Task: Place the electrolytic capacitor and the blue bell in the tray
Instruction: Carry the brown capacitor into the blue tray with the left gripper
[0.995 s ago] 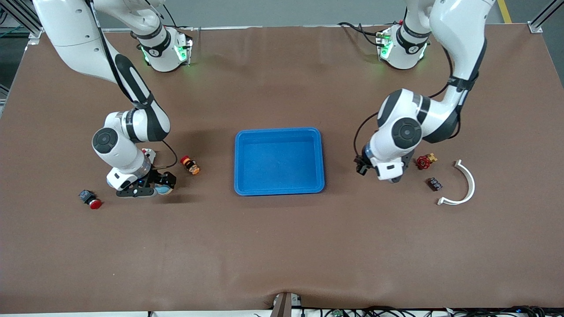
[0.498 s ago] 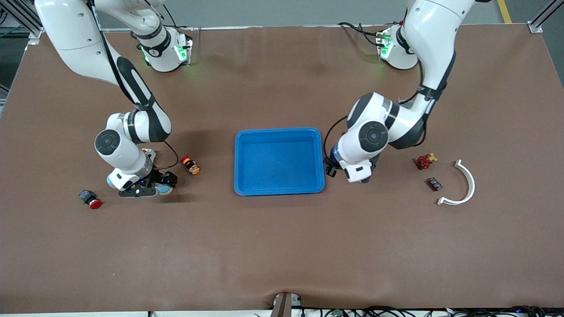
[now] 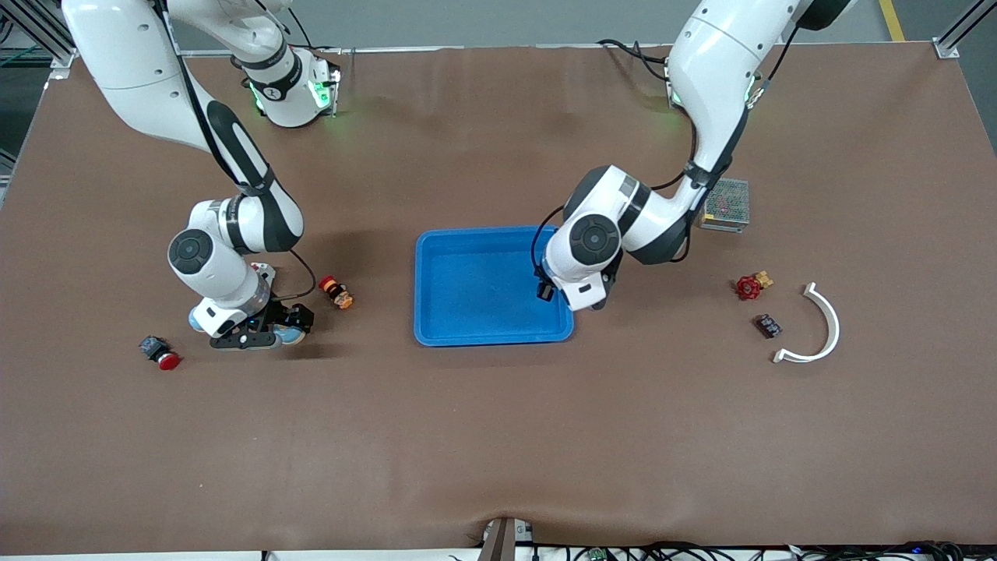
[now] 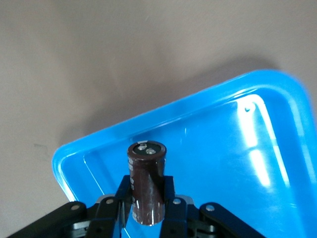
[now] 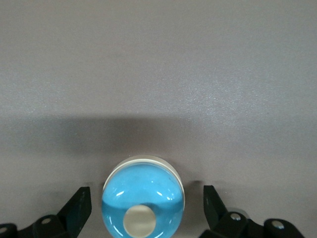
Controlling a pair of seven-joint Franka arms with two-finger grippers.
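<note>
Two end effectors: left [image 4: 146,210] clamps capacitor [image 4: 146,182] over tray [image 4: 223,124]; right [image 5: 146,210] spread wide, straddling blue bell [image 5: 143,196].

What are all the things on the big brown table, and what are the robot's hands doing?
tray: one, bright blue, middle of the table.
capacitor: one, dark brown, held over the tray.
bell: one, light blue dome, on the table toward the right arm's end.
push buttons: two, red-capped; one beside the bell, one nearer the table's end.
valve: one, red handwheel, toward the left arm's end.
small dark part: one, beside the valve, nearer the camera.
curved piece: one, white, beside those.
mesh box: one, silver, beside the left arm.
left gripper: shut on the capacitor.
right gripper: open, straddling the bell.
</note>
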